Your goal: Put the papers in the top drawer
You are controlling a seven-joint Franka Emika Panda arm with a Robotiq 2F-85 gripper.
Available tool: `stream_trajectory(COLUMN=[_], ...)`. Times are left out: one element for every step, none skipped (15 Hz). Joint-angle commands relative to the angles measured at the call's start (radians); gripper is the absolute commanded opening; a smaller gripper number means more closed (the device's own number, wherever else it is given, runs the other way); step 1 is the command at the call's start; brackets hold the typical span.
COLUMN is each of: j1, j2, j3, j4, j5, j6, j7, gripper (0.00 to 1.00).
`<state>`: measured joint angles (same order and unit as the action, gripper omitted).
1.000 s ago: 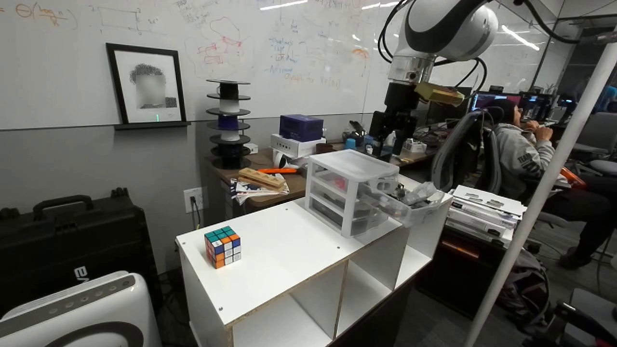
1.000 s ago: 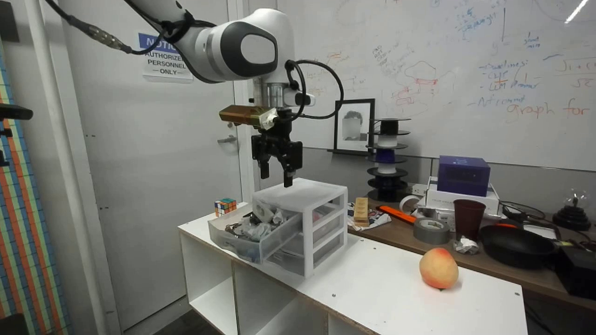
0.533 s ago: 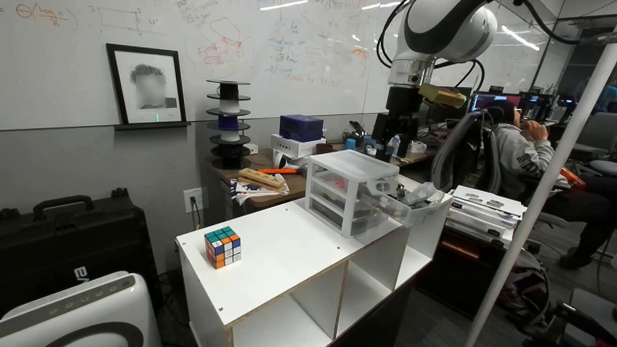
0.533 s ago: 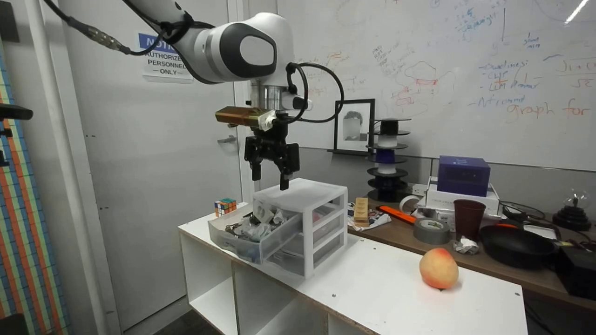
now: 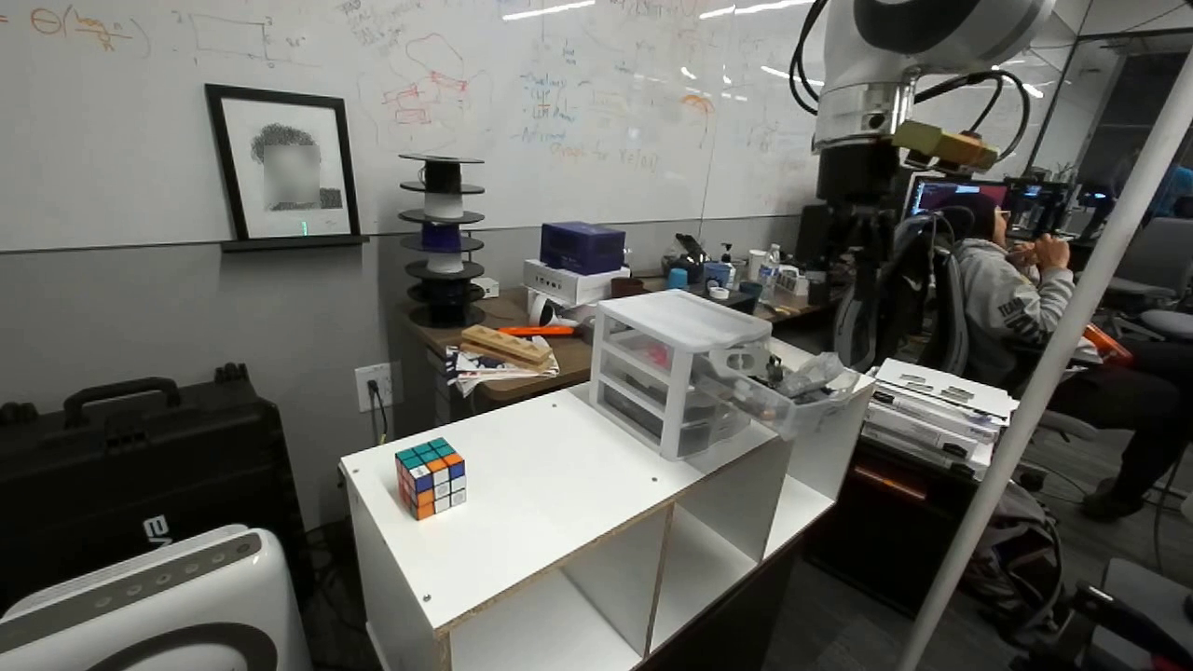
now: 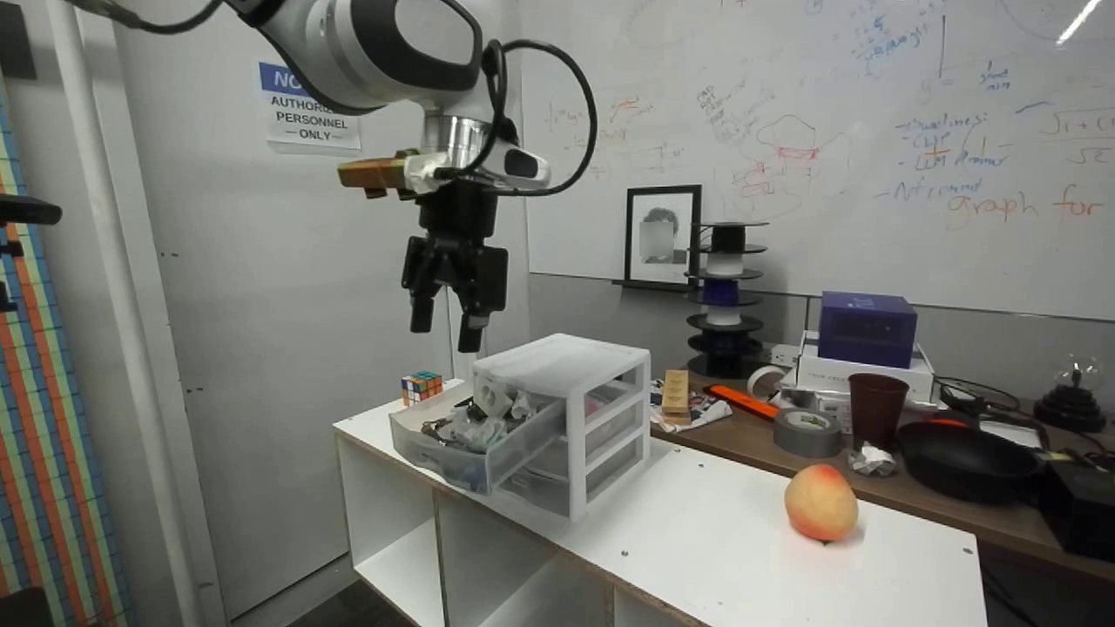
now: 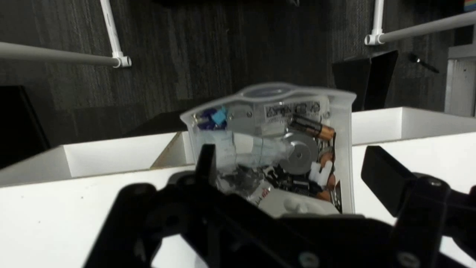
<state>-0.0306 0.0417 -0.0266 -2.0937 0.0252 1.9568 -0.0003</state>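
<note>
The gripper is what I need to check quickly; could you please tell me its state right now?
Gripper: open and holding nothing; its fingers stand wide apart.

The black gripper points down, its two fingers set well apart, a wide gap between their tips; the wrist view shows a fingertip on each side of that gap. Straight above the gripper, the silvery wrist stands nearly upright. Higher up, the white and dark-grey arm slopes up and away to one side of the gripper.
</note>
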Motion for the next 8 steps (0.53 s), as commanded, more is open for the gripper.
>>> stream_trajectory(j1=[0.003,0.002,0.001,0.0,0.0,-0.001,-0.004,-0.007], j2=[-0.185,-0.22,-0.246,-0.266,-0.282,-0.287,-0.283,-0.277], j3=[0.001,0.002,0.003,0.004,0.005,0.004,0.002,0.0], j4=[-0.174,-0.218,-0.25,-0.286,-0.318,-0.352,-0.376,-0.395], j5=[-0.05,-0.068,-0.087,-0.106,-0.128,-0.155,-0.177,-0.195], j6=[-0.055,-0.072,-0.086,-0.085,-0.075,-0.036,-0.006,0.019], j7=[0.015,0.002,0.004,-0.008,-0.018,-0.026,-0.026,-0.022], gripper=[1.0,1.0,1.0,1.0,1.0,1.0,1.0,1.0])
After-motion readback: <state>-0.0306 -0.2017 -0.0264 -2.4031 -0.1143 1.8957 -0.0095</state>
